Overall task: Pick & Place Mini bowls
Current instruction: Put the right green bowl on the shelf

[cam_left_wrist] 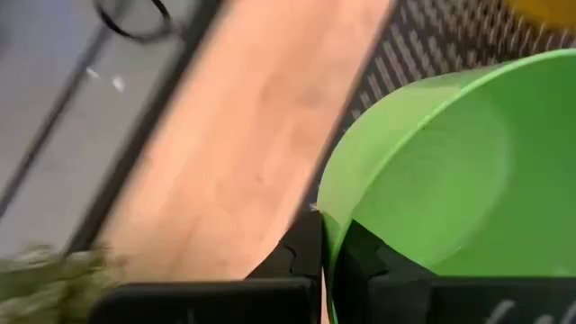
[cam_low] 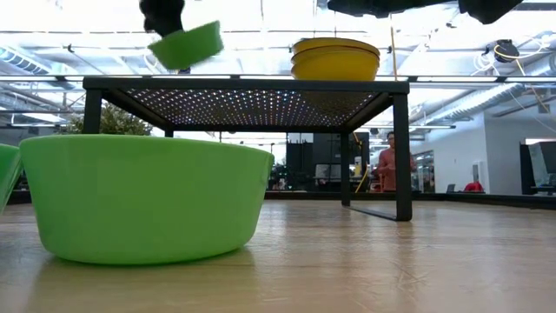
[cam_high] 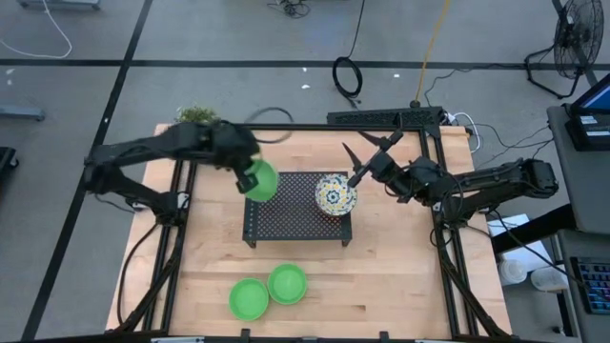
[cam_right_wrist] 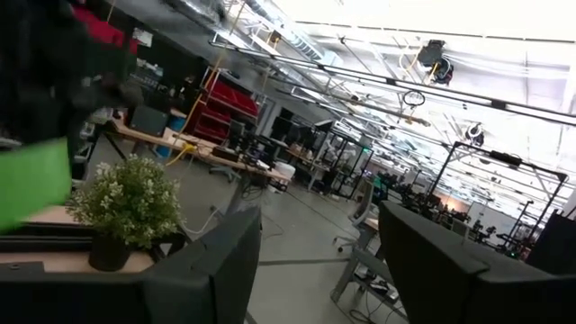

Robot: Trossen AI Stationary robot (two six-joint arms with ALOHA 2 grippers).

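My left gripper (cam_high: 250,171) is shut on a green mini bowl (cam_high: 259,180), which hangs tilted above the left part of the black perforated rack (cam_high: 286,221). In the low view that bowl (cam_low: 184,45) is clear of the rack top (cam_low: 248,84). A stack of patterned mini bowls (cam_high: 335,193), yellow outside (cam_low: 335,57), sits on its base on the rack's right part. My right gripper (cam_high: 355,164) stands open in the air just right of the stack, with nothing between its fingers (cam_right_wrist: 216,270). Two more green mini bowls (cam_high: 249,298) (cam_high: 287,283) rest on the table near the front edge. My left gripper pinches the green bowl's rim (cam_left_wrist: 326,236), one finger (cam_left_wrist: 301,256) outside the wall and the other (cam_left_wrist: 360,256) inside. The fingers slant down from the table's left side. The bowl is lifted clear of the rack and tilted.
A small potted plant (cam_high: 197,115) (cam_right_wrist: 126,202) stands at the table's far left corner. One green bowl (cam_low: 143,200) sits close in front of the low camera. Bare wood lies between the rack and the front bowls. A person (cam_low: 388,165) stands far behind the table.
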